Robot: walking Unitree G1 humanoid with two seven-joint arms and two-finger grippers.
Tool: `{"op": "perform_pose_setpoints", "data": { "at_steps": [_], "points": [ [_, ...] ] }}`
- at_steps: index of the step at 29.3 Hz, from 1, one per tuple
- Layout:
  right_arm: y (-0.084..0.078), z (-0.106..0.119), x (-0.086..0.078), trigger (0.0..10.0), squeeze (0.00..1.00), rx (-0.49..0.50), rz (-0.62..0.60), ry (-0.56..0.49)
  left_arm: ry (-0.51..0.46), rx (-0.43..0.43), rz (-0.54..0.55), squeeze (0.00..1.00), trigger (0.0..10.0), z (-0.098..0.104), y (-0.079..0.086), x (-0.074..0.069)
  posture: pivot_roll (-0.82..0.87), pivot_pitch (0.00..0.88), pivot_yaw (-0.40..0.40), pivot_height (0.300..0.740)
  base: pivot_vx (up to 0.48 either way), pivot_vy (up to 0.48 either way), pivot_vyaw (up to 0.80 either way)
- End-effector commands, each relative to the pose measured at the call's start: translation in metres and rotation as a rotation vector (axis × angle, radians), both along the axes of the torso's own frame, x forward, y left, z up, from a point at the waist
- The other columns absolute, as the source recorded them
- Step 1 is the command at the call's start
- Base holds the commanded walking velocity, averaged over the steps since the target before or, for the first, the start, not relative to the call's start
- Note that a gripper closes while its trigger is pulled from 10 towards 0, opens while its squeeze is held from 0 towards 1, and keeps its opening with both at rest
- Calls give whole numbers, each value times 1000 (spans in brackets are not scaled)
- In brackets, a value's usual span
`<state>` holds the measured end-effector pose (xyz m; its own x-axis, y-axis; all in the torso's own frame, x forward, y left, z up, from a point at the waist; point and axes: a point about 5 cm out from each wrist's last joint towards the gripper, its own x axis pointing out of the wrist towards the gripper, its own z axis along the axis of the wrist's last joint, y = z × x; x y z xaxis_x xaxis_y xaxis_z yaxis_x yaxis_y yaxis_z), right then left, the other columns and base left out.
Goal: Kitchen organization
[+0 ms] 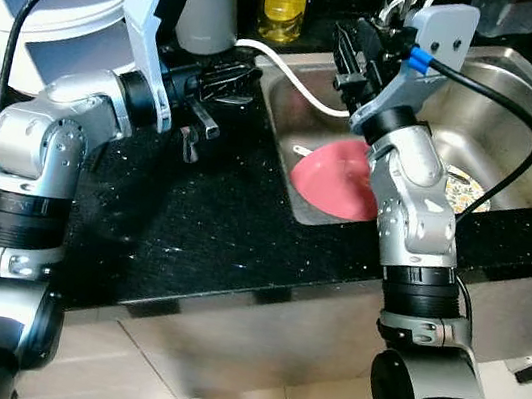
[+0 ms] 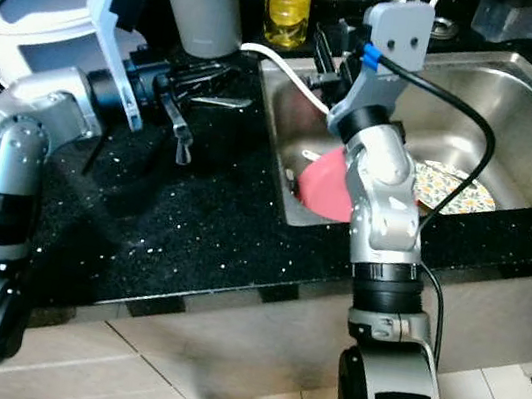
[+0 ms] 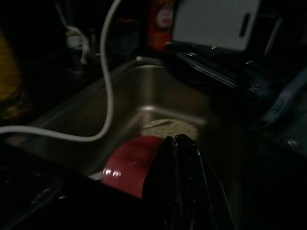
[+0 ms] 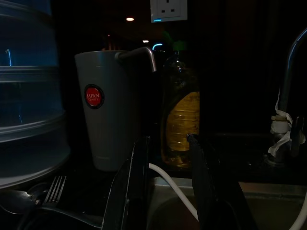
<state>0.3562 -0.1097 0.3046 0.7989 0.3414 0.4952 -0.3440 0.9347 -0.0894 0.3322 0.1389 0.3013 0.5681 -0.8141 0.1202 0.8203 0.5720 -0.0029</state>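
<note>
Right hand (image 1: 354, 57) parted, empty, above sink (image 1: 523, 109).

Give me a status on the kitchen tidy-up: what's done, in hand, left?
Done: nothing visibly put away yet. In hand: left pincer is shut over the black counter beside cutlery lying there; right pincer is open and empty above the sink. Left: the pink bowl and patterned plate sit in the sink.

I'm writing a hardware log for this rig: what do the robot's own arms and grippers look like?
Both arms are jointed silver-grey metal segments with black ribbed bands near the base. Each wrist carries a flat grey plate; the right one shows a blue plug feeding a black cable. The left gripper and right gripper end in long, thin black jaws. A black cable also loops along the left arm.
</note>
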Motion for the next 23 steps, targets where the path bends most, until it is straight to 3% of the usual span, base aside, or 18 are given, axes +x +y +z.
{"op": "perform_pose_setpoints", "data": {
  "at_steps": [1, 3, 4, 5, 8, 9, 10, 11, 12, 20, 22, 23],
  "points": [
    [4, 0, -1, 10000, 0, -5, 9, -1, 11, 115, 193, 0, 10000, -7, 10, 15, 122, 94, 112, 740, 0, 0, 0],
    [2, 0, -2, 10000, 0, -3, 6, 0, 16, 367, 610, 0, 10000, -17, 36, 35, 135, 94, 107, 740, 0, 0, 0],
    [2, 0, -2, 10000, 0, -3, 6, 0, 16, 367, 610, 0, 10000, -17, 36, 35, 135, 94, 107, 740, 0, 0, 0],
    [0, -3, -1, 10000, 0, -3, 3, 10, 29, 421, 781, 0, 10000, -20, 54, 36, 135, 94, 107, 740, 0, 0, 0],
    [2, -4, -1, 10000, 0, -5, 7, 14, 57, 408, 809, 0, 10000, -24, 60, 34, 145, 92, 98, 740, 0, 0, 0],
    [4, -5, -1, 10000, 0, -7, 17, 15, 120, 372, 843, 835, 10000, -30, 66, 31, 150, 88, 94, 740, 0, 0, 0],
    [4, -5, -1, 10000, 0, -7, 17, 15, 120, 372, 843, 835, 10000, -30, 66, 31, 150, 88, 94, 740, 0, 0, 0],
    [7, -4, -1, 10000, 0, -7, 26, 12, 179, 344, 870, 1000, 10000, -38, 72, 28, 149, 85, 92, 740, 0, 0, 0],
    [9, -3, -1, 10000, 0, -7, 32, 9, 239, 313, 894, 1000, 10000, -45, 77, 26, 149, 85, 92, 740, 0, 0, 0],
    [9, -2, -1, 10000, 0, -8, 37, 8, 419, 236, 1083, 1000, 10000, -69, 101, 19, 155, 79, 90, 740, 0, 0, 0],
    [9, -3, -1, 10000, 0, -8, 37, 10, 471, 215, 1087, 1000, 10000, -74, 103, 17, 157, 76, 88, 740, 0, 0, 0],
    [9, -3, -1, 10000, 0, -8, 38, 12, 500, 216, 1089, 706, 10000, -78, 104, 15, 157, 76, 88, 740, 0, 0, 0]
  ]
}}
